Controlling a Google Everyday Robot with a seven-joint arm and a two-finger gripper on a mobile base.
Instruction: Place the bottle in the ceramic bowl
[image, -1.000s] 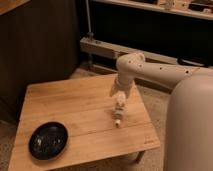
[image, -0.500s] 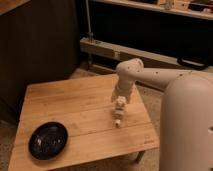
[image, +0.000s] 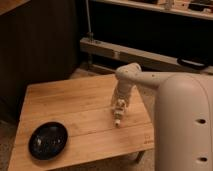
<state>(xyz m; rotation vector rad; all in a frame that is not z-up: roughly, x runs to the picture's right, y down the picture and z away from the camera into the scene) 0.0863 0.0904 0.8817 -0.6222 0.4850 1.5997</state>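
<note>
The bottle (image: 118, 120) is small, slim and whitish, and sits on the right part of the wooden table (image: 75, 105). My gripper (image: 120, 107) hangs straight above it at the end of the white arm (image: 131, 79), right at the bottle's top end. Whether it touches the bottle does not show. The ceramic bowl (image: 48, 140) is a shallow glossy black dish near the table's front left corner, well away from the gripper and with nothing in it.
My white body (image: 182, 125) fills the right foreground beside the table's right edge. Dark wooden panelling stands behind the table on the left. A metal rail and shelving (image: 145, 55) run along the back.
My gripper has come down a little toward the bottle. The bottle and the bowl have stayed in place.
</note>
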